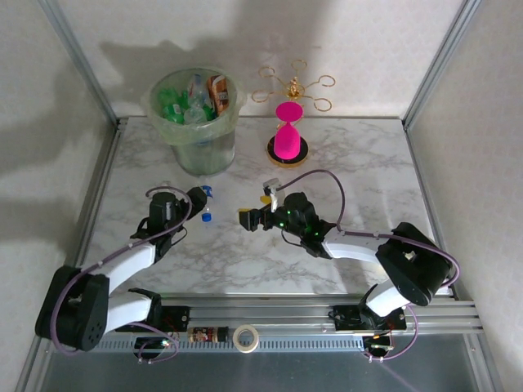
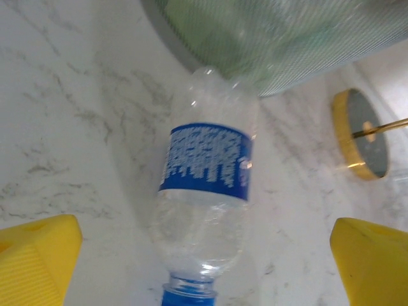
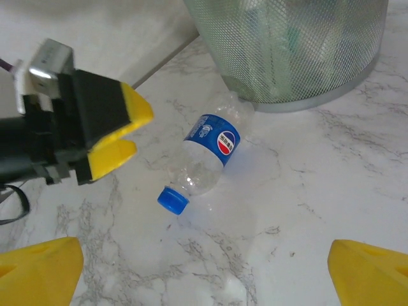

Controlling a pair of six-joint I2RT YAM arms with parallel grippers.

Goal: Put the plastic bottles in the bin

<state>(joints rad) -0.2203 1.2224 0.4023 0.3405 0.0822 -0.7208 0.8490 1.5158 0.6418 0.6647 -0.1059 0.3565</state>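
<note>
Robot lab, a boxed-in test cell for recording manipulation data. Closed off by aluminium frame posts (image 1: 79, 61) at the far corners and plain white textured wall panels (image 1: 368, 41) behind and at the sides. Marble-look tabletop (image 1: 245, 261) as the work surface, bare of any household clutter. Left arm (image 1: 122, 265) and right arm (image 1: 359, 245) bolted side by side to a slotted aluminium rail (image 1: 294, 314) at the near edge, with purple cables (image 1: 327, 180) looping loose. Tape roll (image 1: 246, 337) parked on the rail. Staged props along the far side: translucent green bin (image 1: 196, 151) with bottles (image 1: 196, 94) inside, gold wire stand (image 1: 292, 82), pink hourglass (image 1: 288, 131).
</note>
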